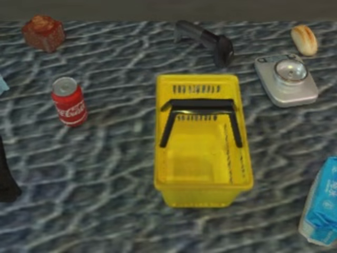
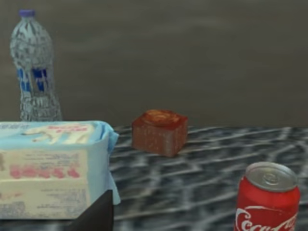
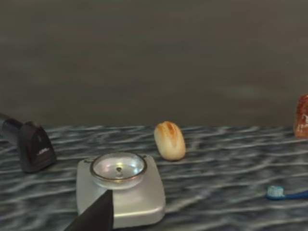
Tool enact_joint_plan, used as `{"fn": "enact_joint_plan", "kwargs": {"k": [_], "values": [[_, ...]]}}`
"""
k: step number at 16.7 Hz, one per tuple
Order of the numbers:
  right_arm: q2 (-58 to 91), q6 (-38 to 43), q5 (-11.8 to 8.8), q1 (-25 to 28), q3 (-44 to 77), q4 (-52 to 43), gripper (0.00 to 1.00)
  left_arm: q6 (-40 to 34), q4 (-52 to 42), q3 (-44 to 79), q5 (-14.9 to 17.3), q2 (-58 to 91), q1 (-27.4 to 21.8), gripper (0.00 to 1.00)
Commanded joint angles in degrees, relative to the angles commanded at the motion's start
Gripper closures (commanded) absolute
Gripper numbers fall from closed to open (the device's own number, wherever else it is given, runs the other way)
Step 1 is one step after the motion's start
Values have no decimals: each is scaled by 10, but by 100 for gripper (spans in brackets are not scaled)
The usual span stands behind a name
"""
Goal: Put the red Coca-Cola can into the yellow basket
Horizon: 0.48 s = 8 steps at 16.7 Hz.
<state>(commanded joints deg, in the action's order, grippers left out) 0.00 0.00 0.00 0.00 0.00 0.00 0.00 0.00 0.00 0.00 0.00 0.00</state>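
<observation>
Yellow basket (image 1: 202, 153) sits mid-table, empty, handles folded across its far half; near half open from above. Red Coca-Cola can (image 1: 69, 101) stands upright well left of it, untouched; clear table between. Nothing done yet. Left gripper at the left edge, barely visible; finger opening cannot tell.

From the left wrist the red Coca-Cola can (image 2: 267, 197) is cut off below its script; the pale blue packet (image 2: 53, 168) runs off the side; from above, another blue-and-white pack (image 1: 322, 203) is sliced by the right edge; only a dark sliver of each wrist's own gripper shows, its fingers unreadable.
</observation>
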Motion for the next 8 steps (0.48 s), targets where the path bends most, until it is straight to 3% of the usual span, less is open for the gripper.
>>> {"fn": "enact_joint_plan", "kwargs": {"k": [4,8], "values": [[0,0,0,0,0,0,0,6,-16,10,3,16,-5,0],[0,0,0,0,0,0,0,40,-112,84,14,119,-28,0]]}}
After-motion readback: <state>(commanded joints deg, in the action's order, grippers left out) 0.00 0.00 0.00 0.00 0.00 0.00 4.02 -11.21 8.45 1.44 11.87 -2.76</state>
